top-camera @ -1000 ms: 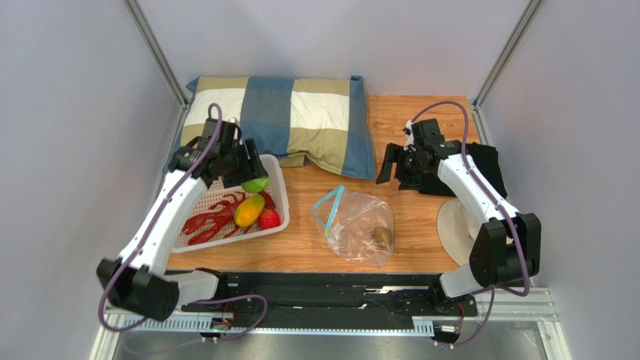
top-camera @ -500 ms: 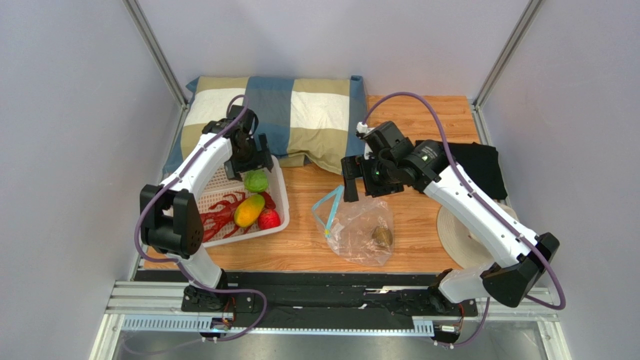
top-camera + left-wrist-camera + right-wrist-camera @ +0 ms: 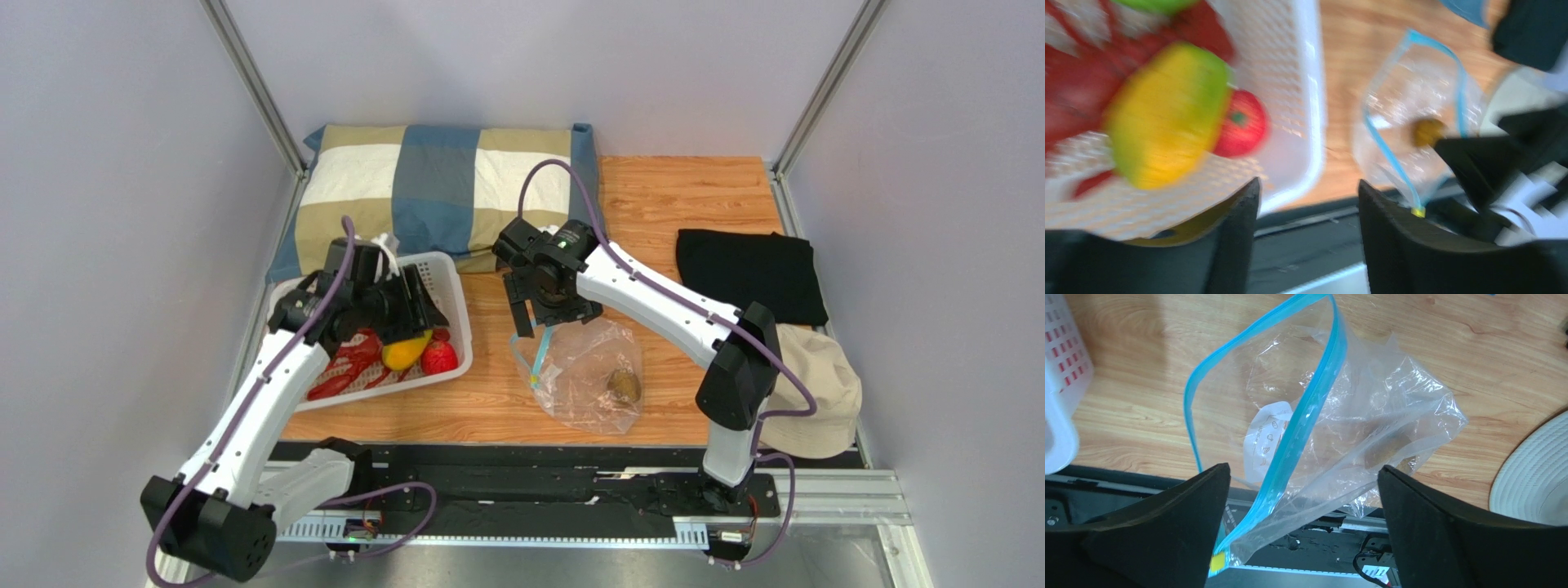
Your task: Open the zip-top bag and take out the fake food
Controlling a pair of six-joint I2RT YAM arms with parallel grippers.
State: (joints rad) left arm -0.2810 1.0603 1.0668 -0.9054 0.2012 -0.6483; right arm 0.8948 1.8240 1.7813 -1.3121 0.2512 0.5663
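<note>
The clear zip-top bag [image 3: 595, 368] lies on the wood with its blue zipper strip [image 3: 1309, 404] gaping open. A small brownish piece of fake food [image 3: 624, 387] is inside it. My right gripper [image 3: 540, 312] hovers open just behind the bag's mouth; in the right wrist view the bag [image 3: 1364, 429] lies below the wide-apart fingers of that gripper [image 3: 1303, 520]. My left gripper [image 3: 411, 304] is open and empty over the white basket [image 3: 374, 395]. The basket holds the red lobster [image 3: 347, 365], mango [image 3: 1165, 113], strawberry [image 3: 1242, 124] and a green piece [image 3: 1155, 5].
A plaid pillow [image 3: 454, 196] lies along the back. A folded black cloth [image 3: 745, 276] and a beige hat [image 3: 816, 392] sit at the right. The black base rail [image 3: 528, 472] runs along the near edge.
The left gripper moved nearer, over the basket's right side. The right arm swung left from the back right to the bag's mouth.
</note>
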